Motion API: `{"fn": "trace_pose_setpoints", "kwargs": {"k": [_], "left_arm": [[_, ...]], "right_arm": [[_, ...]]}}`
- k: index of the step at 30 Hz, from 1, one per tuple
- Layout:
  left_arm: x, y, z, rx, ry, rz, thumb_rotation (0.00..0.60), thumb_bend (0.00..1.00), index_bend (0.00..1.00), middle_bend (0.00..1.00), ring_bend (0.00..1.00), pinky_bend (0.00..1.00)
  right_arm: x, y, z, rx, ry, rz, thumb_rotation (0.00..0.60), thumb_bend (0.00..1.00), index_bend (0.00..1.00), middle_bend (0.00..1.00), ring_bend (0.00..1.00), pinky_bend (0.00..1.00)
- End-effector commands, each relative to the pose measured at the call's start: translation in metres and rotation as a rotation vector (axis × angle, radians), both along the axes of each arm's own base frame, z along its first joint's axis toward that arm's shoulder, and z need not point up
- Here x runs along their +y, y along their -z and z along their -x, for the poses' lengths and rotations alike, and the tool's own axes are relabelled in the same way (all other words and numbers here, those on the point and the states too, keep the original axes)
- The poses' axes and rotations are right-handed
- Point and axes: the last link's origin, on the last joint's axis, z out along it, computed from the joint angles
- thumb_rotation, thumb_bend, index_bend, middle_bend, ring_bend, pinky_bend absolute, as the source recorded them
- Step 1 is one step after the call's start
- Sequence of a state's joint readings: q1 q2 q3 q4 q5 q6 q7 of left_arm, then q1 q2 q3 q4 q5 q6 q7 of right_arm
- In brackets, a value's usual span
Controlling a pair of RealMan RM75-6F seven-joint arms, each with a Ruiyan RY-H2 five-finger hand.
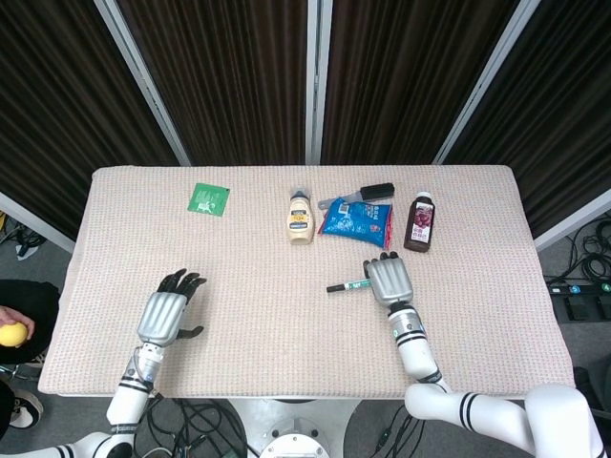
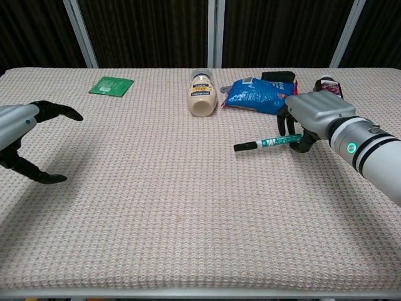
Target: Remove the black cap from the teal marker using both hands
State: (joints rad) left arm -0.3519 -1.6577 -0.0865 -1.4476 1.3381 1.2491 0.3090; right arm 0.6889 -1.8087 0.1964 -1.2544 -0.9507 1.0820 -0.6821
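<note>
The teal marker [image 2: 270, 142] points its black cap [image 2: 241, 147] to the left, and its barrel end sits in my right hand [image 2: 307, 118]. That hand grips the barrel, and the marker tilts upward toward the fingers. From above, the marker [image 1: 349, 284] sticks out to the left of the right hand [image 1: 388, 280]. My left hand [image 2: 22, 135] hovers over the table far to the left with thumb and fingers spread and nothing in it; the head view shows this left hand [image 1: 169, 312] near the front left edge.
At the back of the table lie a green packet [image 1: 208, 198], a mayonnaise bottle [image 1: 301, 216], a blue snack bag [image 1: 355, 220] with a black-handled tool [image 1: 368, 195] behind it, and a dark juice bottle [image 1: 420, 221].
</note>
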Motion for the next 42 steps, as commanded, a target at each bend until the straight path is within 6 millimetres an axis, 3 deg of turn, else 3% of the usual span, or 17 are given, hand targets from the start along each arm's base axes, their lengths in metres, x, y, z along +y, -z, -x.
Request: {"fn": "trace_pose_setpoints", "kwargs": {"k": [1, 5, 13, 20, 25, 33, 42], "left_arm": [[0.005, 0.0, -0.003, -0.005, 0.003, 0.001, 0.6, 0.02, 0.21, 0.16, 0.07, 0.16], [0.013, -0.001, -0.014, -0.023, 0.006, 0.007, 0.6, 0.04, 0.21, 0.16, 0.07, 0.16], [0.038, -0.001, -0.046, -0.008, -0.011, 0.042, 0.6, 0.23, 0.22, 0.16, 0.07, 0.2], [0.07, -0.002, -0.078, -0.021, -0.015, -0.029, 0.6, 0.22, 0.22, 0.19, 0.11, 0.24], [0.082, 0.002, -0.099, -0.04, -0.027, -0.125, 0.6, 0.22, 0.28, 0.3, 0.21, 0.33], [0.088, 0.007, -0.108, -0.021, -0.055, -0.181, 0.6, 0.22, 0.34, 0.36, 0.27, 0.39], [0.095, 0.015, -0.114, 0.009, -0.042, -0.171, 0.6, 0.22, 0.35, 0.37, 0.28, 0.4]], "right_arm": [[0.0, -0.007, -0.004, -0.023, -0.004, 0.032, 0.6, 0.29, 0.61, 0.56, 0.31, 0.29], [0.002, -0.014, -0.014, -0.06, -0.01, 0.094, 0.6, 0.3, 0.63, 0.57, 0.32, 0.29], [0.003, -0.004, -0.044, -0.086, -0.003, 0.19, 0.6, 0.33, 0.63, 0.57, 0.32, 0.29], [0.0, 0.009, -0.07, -0.143, 0.019, 0.211, 0.6, 0.33, 0.63, 0.58, 0.33, 0.29], [-0.001, 0.023, -0.088, -0.174, 0.035, 0.194, 0.6, 0.33, 0.63, 0.58, 0.33, 0.29], [-0.005, 0.034, -0.108, -0.214, 0.041, 0.206, 0.6, 0.33, 0.63, 0.58, 0.33, 0.29], [-0.012, 0.032, -0.132, -0.201, -0.008, 0.217, 0.6, 0.33, 0.64, 0.58, 0.33, 0.29]]}}
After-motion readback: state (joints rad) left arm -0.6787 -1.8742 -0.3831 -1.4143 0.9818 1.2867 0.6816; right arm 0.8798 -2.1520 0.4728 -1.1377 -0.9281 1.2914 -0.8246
